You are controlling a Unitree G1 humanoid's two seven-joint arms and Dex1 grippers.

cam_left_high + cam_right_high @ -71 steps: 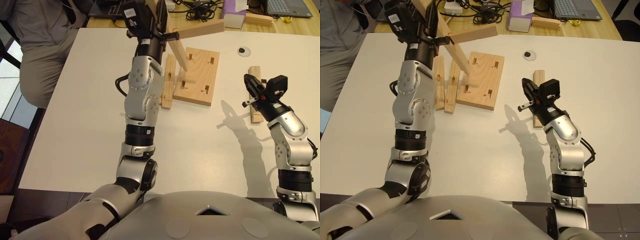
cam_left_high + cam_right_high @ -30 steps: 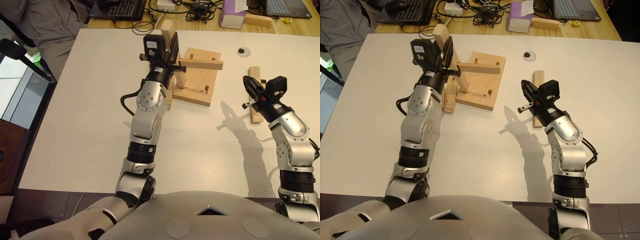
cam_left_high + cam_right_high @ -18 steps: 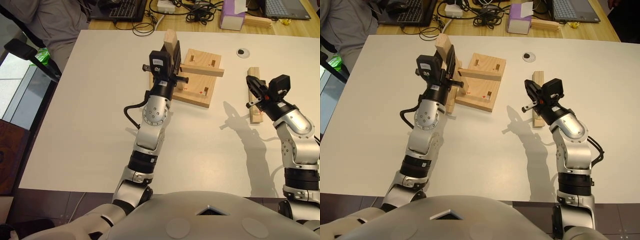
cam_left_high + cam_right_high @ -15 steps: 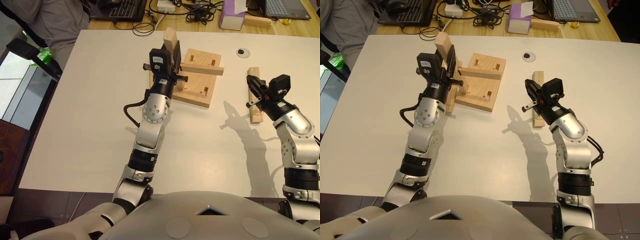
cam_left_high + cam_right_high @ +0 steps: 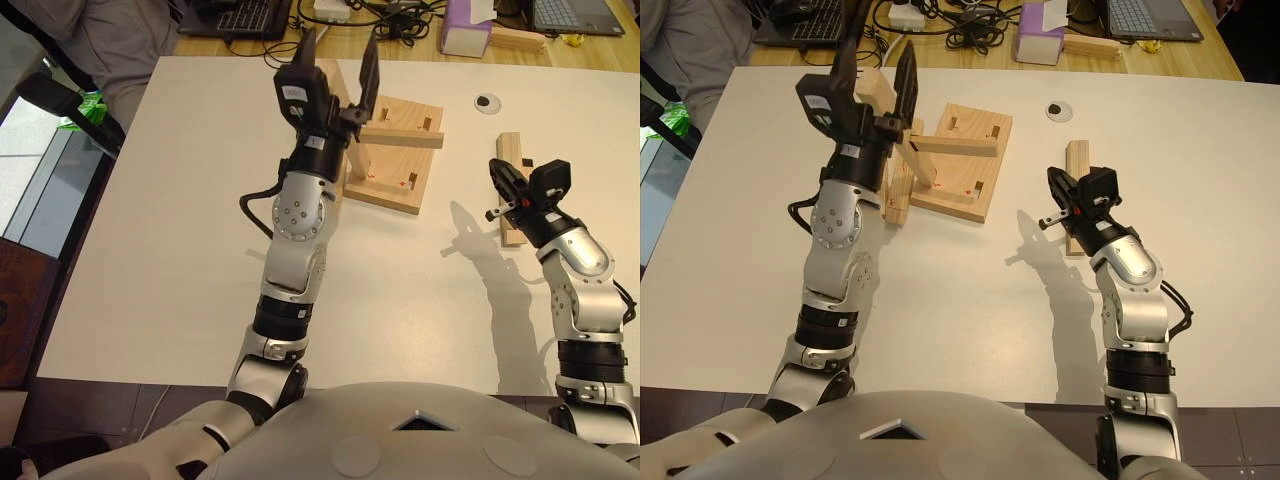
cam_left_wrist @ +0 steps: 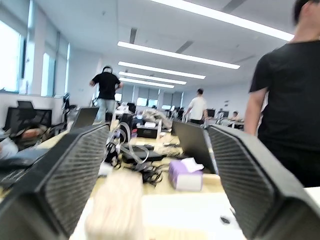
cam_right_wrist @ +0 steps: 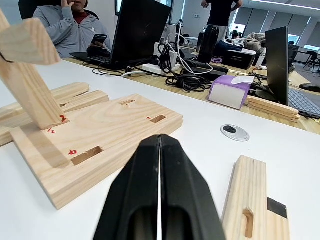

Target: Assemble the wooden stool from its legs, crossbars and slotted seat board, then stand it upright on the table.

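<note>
Wooden leg between spread left gripper's jaws

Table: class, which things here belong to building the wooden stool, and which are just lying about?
Stool job: seat board; leg with crossbar standing on it; loose pieces beside its left edge; slotted piece farther right.

Lying about: tissue box; black disc; cables; laptop.
</note>
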